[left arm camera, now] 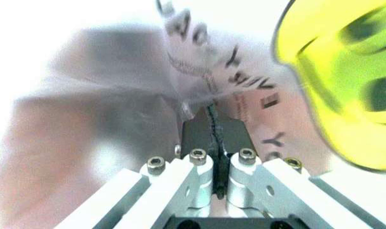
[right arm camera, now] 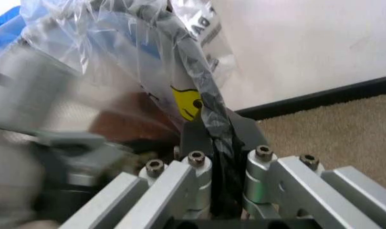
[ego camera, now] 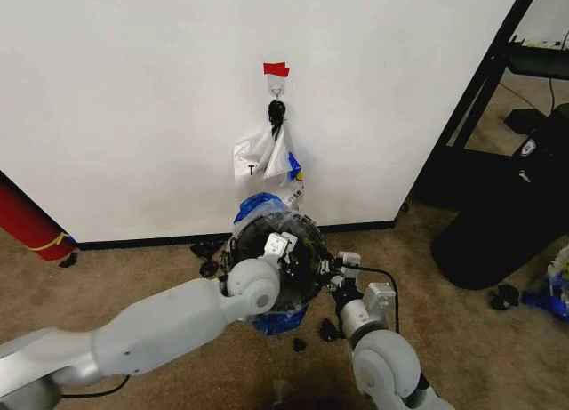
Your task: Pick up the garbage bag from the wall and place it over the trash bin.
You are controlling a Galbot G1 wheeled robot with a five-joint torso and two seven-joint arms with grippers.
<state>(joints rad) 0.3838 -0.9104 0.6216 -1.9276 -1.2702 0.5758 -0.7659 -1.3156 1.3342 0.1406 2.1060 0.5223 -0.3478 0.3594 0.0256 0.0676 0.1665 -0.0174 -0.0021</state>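
Right gripper [right arm camera: 219,143] and left gripper [left arm camera: 213,129] each clamped on garbage bag [right arm camera: 116,62] over trash bin [ego camera: 307,281].

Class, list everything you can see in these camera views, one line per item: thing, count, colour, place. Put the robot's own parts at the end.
Garbage bag: one, translucent whitish with yellow smiley print and blue patches, over the bin, pinched by both grippers.
Trash bin: one, black wire mesh, on the carpet by the wall.
Second bag: one, whiter, hanging from the hook.
Hook: one, small, on the wall under the tape.
Red tape: one strip, on the wall.
Wall: white, black baseboard.
Red cylinder: one, far left, against the wall.
Carpet: tan floor.
Left gripper: shut on bag film, over the bin's opening.
Right gripper: shut on a dark twisted fold of the bag, at the bin's right rim.
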